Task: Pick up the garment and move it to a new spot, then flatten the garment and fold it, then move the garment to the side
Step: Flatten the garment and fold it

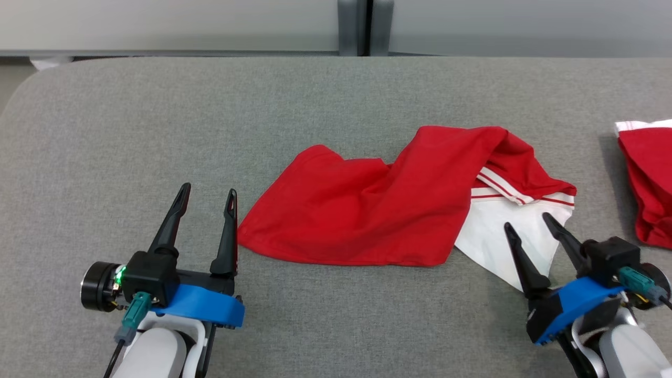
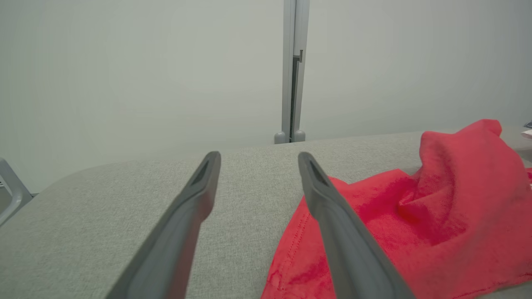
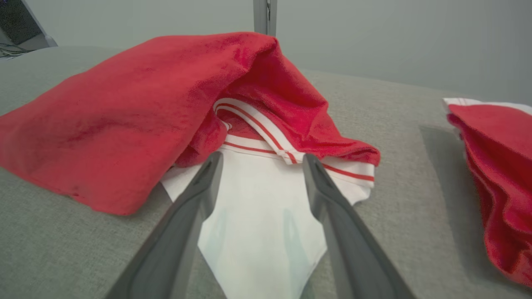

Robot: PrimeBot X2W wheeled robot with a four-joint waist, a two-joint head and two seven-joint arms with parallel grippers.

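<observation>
The garment is a red shirt with a white, red-striped part, lying crumpled in the middle of the grey table. My left gripper stands open just left of the garment's lower left corner, its right finger at the hem. In the left wrist view the left gripper has bare table between its fingers and the garment to its right. My right gripper is open over the white part. From the right wrist, the right gripper straddles the white cloth under the red folds.
A second red and white garment lies at the table's right edge, also seen as a red pile from the right wrist. A pale wall with a grey post runs behind the table. Bare table spreads to the left and far side.
</observation>
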